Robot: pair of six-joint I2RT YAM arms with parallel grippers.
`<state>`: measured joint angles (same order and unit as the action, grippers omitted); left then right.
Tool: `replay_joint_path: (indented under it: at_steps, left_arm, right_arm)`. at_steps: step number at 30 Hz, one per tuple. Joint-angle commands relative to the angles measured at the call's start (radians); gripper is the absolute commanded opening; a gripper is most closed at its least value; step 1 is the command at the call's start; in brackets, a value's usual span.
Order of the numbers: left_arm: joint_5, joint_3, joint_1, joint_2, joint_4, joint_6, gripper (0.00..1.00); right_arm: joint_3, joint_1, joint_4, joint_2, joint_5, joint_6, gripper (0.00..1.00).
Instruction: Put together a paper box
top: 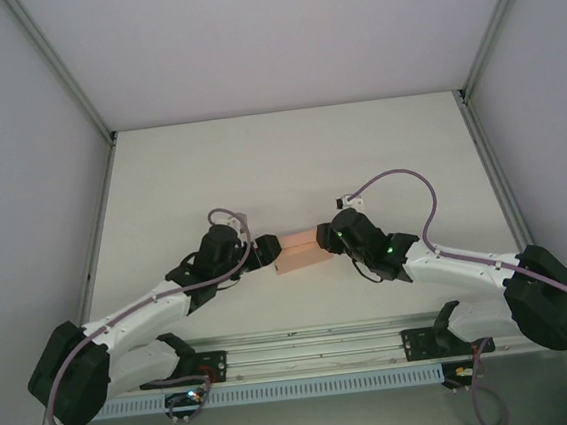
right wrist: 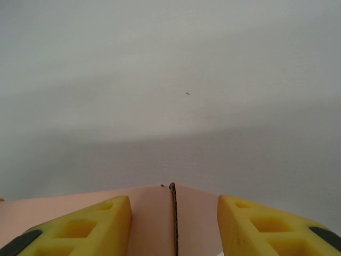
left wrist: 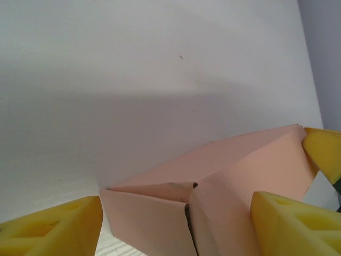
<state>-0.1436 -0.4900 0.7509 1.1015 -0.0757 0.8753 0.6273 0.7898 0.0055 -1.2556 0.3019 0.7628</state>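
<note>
The paper box (top: 299,251), folded into a salmon-pink block, lies about midway between the counter's (top: 289,162) left and right edges and somewhat closer to its near edge, with an arm at each end. The left fingers (left wrist: 53,226) flank its left end, where a flap seam shows, and the right fingers (right wrist: 80,229) sit over its right end. Whether either pair is clenched on the card or merely beside it cannot be told.

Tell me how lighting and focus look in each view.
Top external: even light, no glare, paper box sharp. Left wrist: soft shadow on the table behind the box, near corner slightly blurred. Right wrist: same grey shadow band, box seam crisp.
</note>
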Motion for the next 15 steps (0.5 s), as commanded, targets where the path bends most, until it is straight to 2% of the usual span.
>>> replay_joint_path:
  at_steps: [1,3,8,15]
  left_arm:
    - [0.001,-0.113,0.007,-0.024,0.151,-0.065,0.74]
    - [0.017,-0.158,0.010,-0.014,0.229,-0.074,0.71]
    - [-0.027,-0.214,0.022,0.025,0.300,-0.055,0.58]
    - [0.061,-0.280,0.053,0.042,0.472,-0.064,0.51]
  right_arm:
    - [-0.013,0.006,-0.127,-0.021,-0.010,-0.009,0.46]
    - [-0.010,0.006,-0.127,-0.018,-0.010,-0.011,0.46]
    - [0.014,0.006,-0.136,-0.015,-0.016,-0.018,0.47]
    - [0.031,0.007,-0.141,-0.021,-0.022,-0.023,0.47]
